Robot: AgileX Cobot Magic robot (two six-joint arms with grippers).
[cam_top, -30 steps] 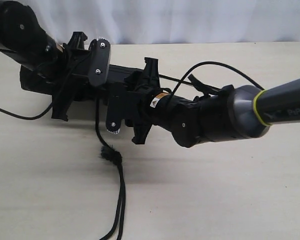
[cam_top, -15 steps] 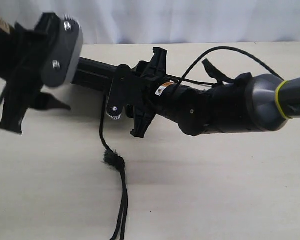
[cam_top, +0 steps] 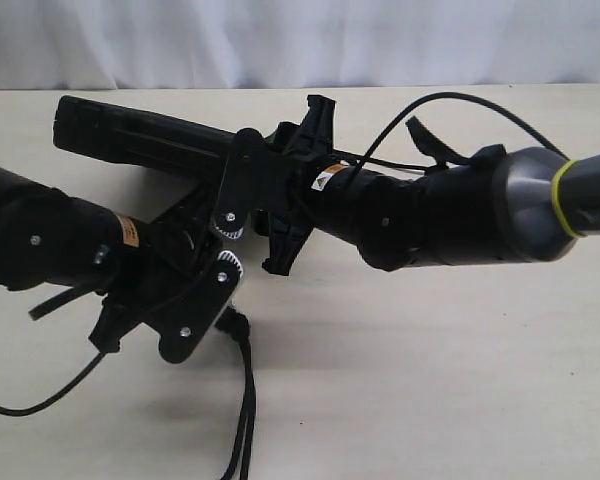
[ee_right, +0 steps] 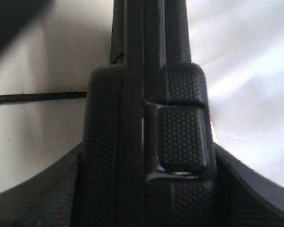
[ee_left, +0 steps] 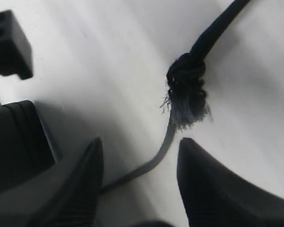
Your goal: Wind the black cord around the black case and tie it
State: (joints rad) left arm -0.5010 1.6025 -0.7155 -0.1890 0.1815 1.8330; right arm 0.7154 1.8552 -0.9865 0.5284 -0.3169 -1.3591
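The long black case point(cam_top: 130, 135) is held slanted above the table. My right gripper point(cam_top: 252, 185) is shut on its near end; the right wrist view shows the textured case point(ee_right: 146, 142) clamped between the jaws of the right gripper point(ee_right: 146, 158). The black cord point(cam_top: 245, 400) hangs from the case, and its doubled part runs toward the front edge. Its frayed knot point(ee_left: 185, 90) lies on the table just ahead of my left gripper point(ee_left: 141, 144), which is open, with a single cord strand point(ee_left: 151, 163) running between its fingers. My left gripper point(cam_top: 215, 300) hovers beside the knot point(cam_top: 237, 322).
The tabletop point(cam_top: 430, 380) is pale wood with a white curtain behind it. A glossy robot cable point(cam_top: 450, 100) arcs over the right arm, and another point(cam_top: 20, 405) trails from the left arm. A cord strand point(ee_right: 38, 98) leaves the case sideways.
My left gripper left the case's far end and swung down to the frayed knot in front. The right gripper lifted the case slightly early on, then held still.
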